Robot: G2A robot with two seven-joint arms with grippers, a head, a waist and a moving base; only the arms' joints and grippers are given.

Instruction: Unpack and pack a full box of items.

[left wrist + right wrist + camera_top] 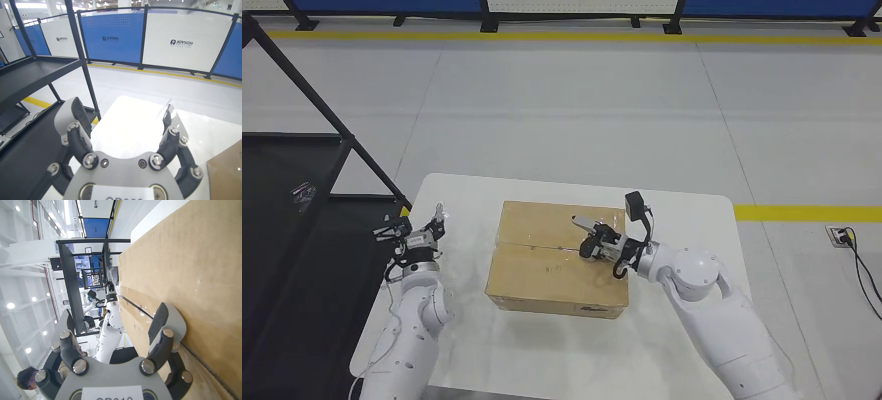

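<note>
**Task item.** One brown cardboard box (557, 265), rectangular, stands at the middle of the white desk with rounded corners (682, 215). Both top flaps lie shut and meet along a centre seam covered with clear tape (542, 246). In the right wrist view the box top (179, 266) is flat and the taped seam (136, 306) runs away from the camera toward the other arm. In the left wrist view one corner of the box (225, 170) shows on the desk (132, 117).

**Right gripper.** The right gripper (582, 236) is over the box top, toward the box's right end, at the seam. Its jaws stand wide apart with nothing between them (114, 309). One ribbed finger pad (158, 323) lies just beside the seam, close to the cardboard. Contact cannot be confirmed.

**Left gripper.** The left gripper (412, 222) is at the desk's left edge, well apart from the box. Its jaws are spread wide and hold nothing (122, 106). A scrap of clear film (171, 109) shows at one fingertip. Whether it adheres there cannot be told.

**Surroundings.** A black metal shelf rack (302, 200) stands just beside the desk on the left arm's side, its shelves (28, 75) near the left gripper.
</note>
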